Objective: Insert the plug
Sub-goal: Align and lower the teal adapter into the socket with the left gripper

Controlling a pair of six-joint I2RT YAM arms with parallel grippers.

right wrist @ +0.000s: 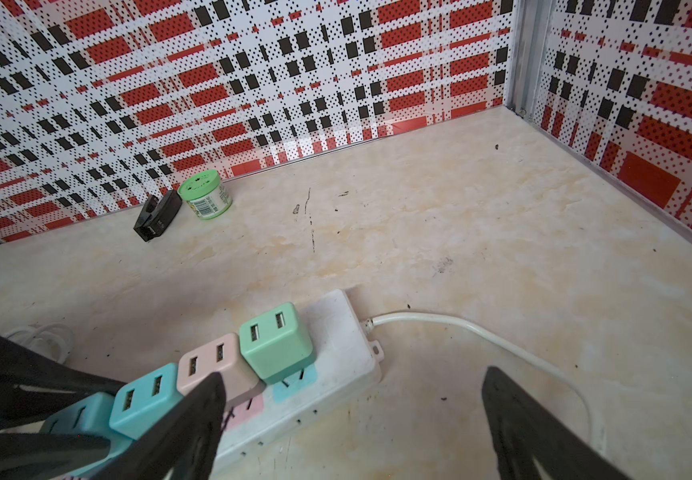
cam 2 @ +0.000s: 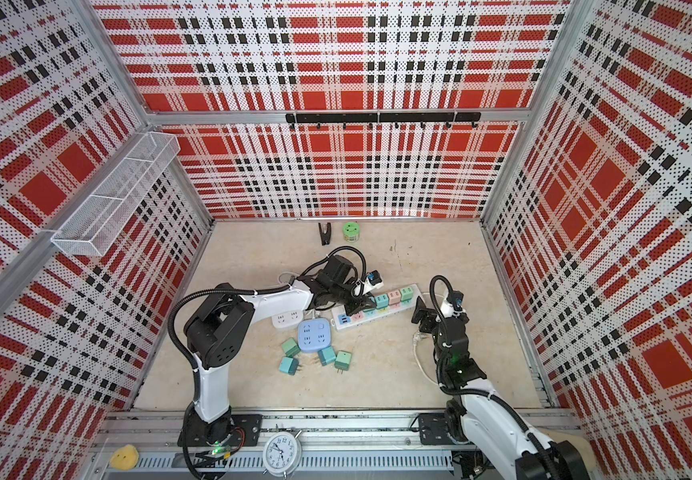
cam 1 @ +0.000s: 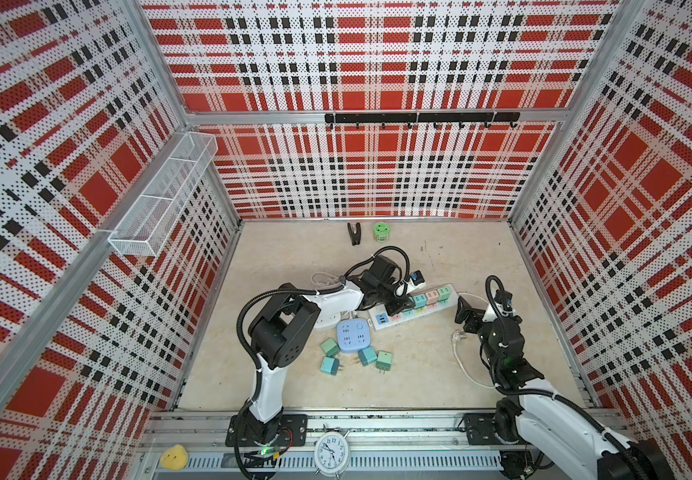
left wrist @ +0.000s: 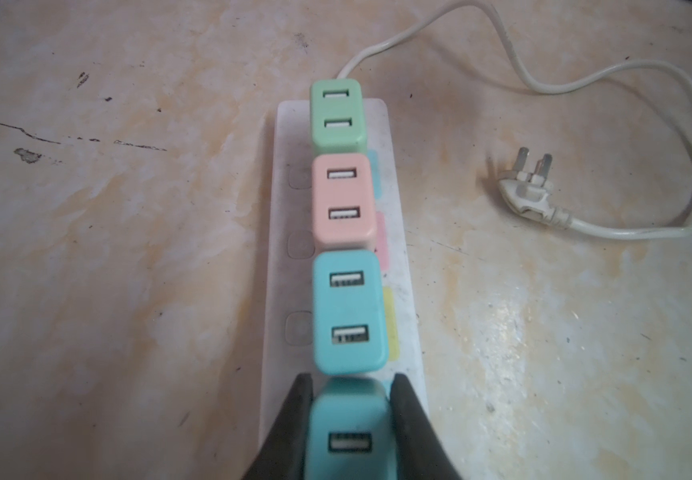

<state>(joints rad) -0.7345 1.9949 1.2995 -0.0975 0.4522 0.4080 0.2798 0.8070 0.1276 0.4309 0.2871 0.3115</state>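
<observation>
On my left wrist feed, the left gripper [left wrist: 351,379] has its 2 black fingers [left wrist: 298,415] clamped on the sides of the teal plug [left wrist: 348,415], pressing flat against its flanks. The plug is a rounded teal block, and 1 USB slot on its top face points at the camera. It stands on the white power strip [left wrist: 290,216], 4th in a straight row and just beside a teal adapter [left wrist: 348,311]. A pink adapter [left wrist: 342,199] and a green adapter [left wrist: 338,116] come next in that row. I cannot tell from here whether its prongs are fully seated, because the fingers and the plug's body hide the socket.

The right gripper [right wrist: 352,374] has its fingers [right wrist: 194,415] spread wide apart. On that wrist feed, the strip's cord end, the green adapter and part of the pink one show between them, with the white cord [right wrist: 460,326] trailing away across the table. In both top views this gripper sits just off that end of the strip.
</observation>
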